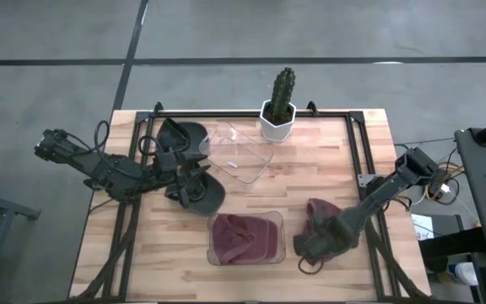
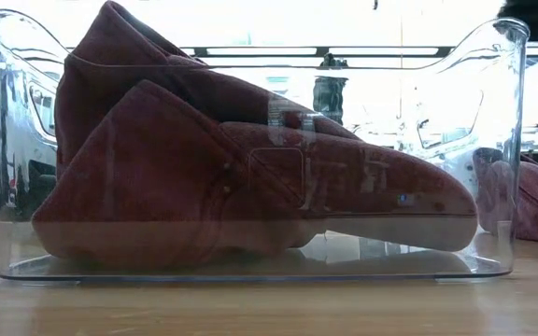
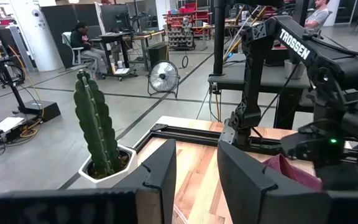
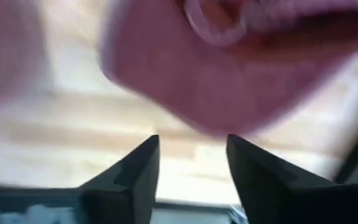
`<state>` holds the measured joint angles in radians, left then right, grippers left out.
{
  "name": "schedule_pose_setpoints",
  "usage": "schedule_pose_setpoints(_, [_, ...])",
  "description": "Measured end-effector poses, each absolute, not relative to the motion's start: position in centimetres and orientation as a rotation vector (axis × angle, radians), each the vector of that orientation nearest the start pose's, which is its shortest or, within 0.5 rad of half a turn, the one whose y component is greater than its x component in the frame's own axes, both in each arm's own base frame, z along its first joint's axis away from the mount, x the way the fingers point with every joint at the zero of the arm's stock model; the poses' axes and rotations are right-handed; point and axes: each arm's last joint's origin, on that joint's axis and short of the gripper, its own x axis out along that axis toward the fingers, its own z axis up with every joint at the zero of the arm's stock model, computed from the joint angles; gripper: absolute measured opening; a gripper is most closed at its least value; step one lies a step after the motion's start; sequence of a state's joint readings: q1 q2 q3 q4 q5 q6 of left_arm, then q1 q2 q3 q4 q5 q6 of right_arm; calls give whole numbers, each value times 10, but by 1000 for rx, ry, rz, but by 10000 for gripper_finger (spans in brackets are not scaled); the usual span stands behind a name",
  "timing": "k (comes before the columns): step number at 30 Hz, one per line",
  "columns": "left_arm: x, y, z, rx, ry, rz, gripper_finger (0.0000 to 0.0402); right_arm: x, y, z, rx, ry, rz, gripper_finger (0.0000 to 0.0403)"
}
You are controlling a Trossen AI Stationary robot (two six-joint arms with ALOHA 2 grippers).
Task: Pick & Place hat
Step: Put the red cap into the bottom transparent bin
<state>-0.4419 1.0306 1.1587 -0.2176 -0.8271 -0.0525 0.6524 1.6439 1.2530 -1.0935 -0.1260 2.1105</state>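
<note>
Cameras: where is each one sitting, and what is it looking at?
High view: above, facing down; both arms, cactus, bin show.
Low view: table height, facing the maroon hat in bin; no arm clearly shows.
Left wrist: past open left gripper toward cactus.
Right wrist: open right gripper over second hat.
Shared: cactus.

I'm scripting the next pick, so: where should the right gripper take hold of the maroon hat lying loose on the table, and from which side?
Probably a raised fold of the crown on the maroon hat, taken from above. It lies crumpled on the table beside the bin, so soft folds stand up to pinch, while the edges lie flat on the wood. The right gripper is open just over it.
</note>
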Motion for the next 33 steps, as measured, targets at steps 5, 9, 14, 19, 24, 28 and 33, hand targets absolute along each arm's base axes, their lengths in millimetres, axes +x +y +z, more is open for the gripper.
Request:
schedule_pose_setpoints(5, [196, -69, 413, 2, 62, 387, 110, 227, 195, 229, 1228, 1490, -1038, 228])
schedule_pose_setpoints(9, [196, -69, 413, 2, 63, 386, 110, 219, 205, 227, 1223, 1543, -1052, 239])
schedule_pose_setpoints(14, [196, -69, 413, 2, 63, 387, 110, 208, 216, 222, 1254, 1473, -1122, 235])
schedule_pose_setpoints(19, [196, -69, 413, 2, 63, 386, 110, 200, 229, 220, 1287, 1396, -1116, 227])
schedule_pose_setpoints(24, [196, -69, 413, 2, 63, 387, 110, 198, 237, 208, 1213, 1306, -1090, 224])
schedule_pose_setpoints(28, [196, -69, 413, 8, 64, 387, 110, 205, 251, 204, 1172, 1339, -857, 224])
schedule_pose_setpoints(33, [196, -69, 413, 15, 64, 386, 110, 210, 261, 193, 1173, 1362, -791, 224])
